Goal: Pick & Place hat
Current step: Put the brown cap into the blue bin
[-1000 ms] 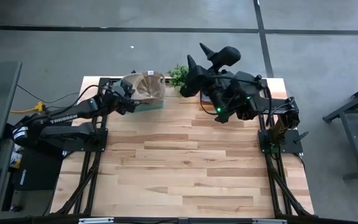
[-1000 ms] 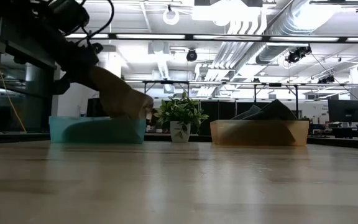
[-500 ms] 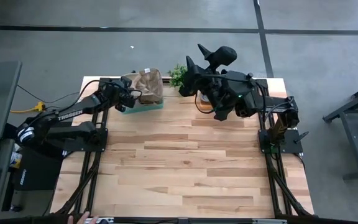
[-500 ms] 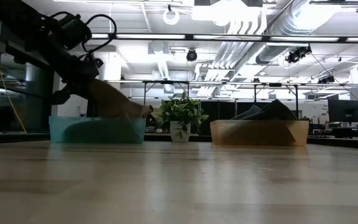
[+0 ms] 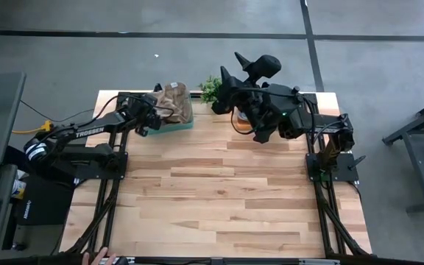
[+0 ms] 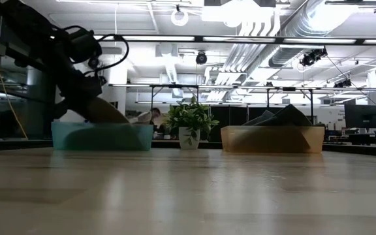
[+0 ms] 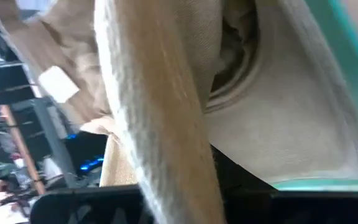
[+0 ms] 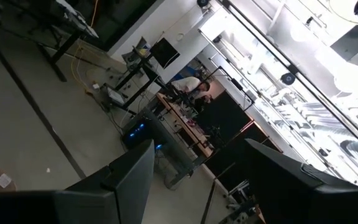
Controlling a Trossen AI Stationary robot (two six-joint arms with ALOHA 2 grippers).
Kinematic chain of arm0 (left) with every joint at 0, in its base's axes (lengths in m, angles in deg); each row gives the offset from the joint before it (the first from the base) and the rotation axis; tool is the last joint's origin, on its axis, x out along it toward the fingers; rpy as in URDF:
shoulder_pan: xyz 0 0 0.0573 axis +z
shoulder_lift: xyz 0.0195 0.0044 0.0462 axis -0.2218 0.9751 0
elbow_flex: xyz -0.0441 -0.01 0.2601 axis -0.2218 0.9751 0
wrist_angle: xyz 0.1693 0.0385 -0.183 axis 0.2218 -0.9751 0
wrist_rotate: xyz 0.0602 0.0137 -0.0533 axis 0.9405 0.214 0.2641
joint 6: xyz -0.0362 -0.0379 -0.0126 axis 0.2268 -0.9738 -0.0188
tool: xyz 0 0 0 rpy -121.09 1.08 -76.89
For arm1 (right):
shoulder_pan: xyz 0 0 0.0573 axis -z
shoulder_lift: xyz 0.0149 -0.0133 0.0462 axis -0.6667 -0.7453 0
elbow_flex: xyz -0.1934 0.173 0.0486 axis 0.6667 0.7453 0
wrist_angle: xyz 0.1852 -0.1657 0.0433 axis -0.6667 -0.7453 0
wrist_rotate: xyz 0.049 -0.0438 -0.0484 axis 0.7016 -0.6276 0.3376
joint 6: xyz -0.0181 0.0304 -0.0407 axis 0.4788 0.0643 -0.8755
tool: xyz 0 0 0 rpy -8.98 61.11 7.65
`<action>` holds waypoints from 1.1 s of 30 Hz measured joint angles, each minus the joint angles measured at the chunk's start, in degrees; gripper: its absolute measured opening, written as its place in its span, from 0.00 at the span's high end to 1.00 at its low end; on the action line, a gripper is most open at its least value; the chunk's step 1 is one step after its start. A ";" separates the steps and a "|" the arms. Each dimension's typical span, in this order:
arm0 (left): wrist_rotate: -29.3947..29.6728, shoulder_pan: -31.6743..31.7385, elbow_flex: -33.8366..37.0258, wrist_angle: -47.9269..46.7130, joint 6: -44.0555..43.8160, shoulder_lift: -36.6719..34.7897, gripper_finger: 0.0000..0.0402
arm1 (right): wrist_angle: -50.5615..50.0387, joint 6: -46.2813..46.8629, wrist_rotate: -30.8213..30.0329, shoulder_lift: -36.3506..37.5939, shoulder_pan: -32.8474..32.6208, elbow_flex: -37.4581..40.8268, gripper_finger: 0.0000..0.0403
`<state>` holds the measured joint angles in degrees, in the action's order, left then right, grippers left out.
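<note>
Left gripper clamped on tan hat, hat just ahead of it over teal bin. Lower fully inside rim before release. Right gripper raised, fingers apart, idle.

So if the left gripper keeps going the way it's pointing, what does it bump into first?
Probably the tan hat it is holding: the left gripper points into the teal bin, and the left wrist view is filled with hat cloth. Past the hat comes the bin's inner wall, though depth is hard to judge.
</note>
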<state>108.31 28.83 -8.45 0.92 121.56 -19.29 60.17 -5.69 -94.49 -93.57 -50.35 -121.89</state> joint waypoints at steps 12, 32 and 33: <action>-2.73 0.00 -0.04 -0.22 -8.43 0.20 1.00 | 0.00 0.33 0.70 0.00 0.00 0.00 0.41; -9.12 -0.02 0.07 3.28 -23.48 0.24 0.62 | -0.42 0.09 0.70 0.00 0.02 0.00 0.41; -9.14 -0.02 0.07 3.03 -23.41 0.24 0.58 | -0.42 0.07 0.72 0.00 0.02 0.00 0.41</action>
<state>99.17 28.81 -8.39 3.94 98.15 -19.05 59.75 -5.62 -93.77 -93.57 -50.33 -121.89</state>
